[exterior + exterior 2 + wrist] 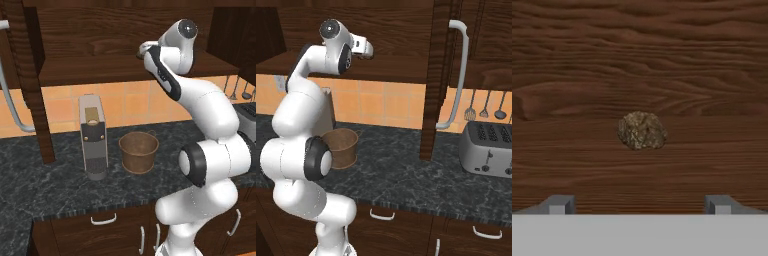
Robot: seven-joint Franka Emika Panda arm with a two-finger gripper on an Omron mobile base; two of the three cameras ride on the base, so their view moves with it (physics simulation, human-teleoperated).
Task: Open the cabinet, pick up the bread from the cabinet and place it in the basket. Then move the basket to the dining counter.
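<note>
Hand view: one lumpy brown bread (641, 130) lies on the cabinet's (125, 70) grained wood shelf, beyond the wide-open, empty gripper (640, 204); base views: one round woven basket (138, 151) on speckled granite counter (55, 185).

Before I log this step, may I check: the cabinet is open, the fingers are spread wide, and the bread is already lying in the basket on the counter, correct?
Not quite. The bread is not in the basket; the hand view shows it lying on the wooden shelf of the cabinet, ahead of the spread fingers. The left base view shows the basket holding nothing. The rest is right.
</note>
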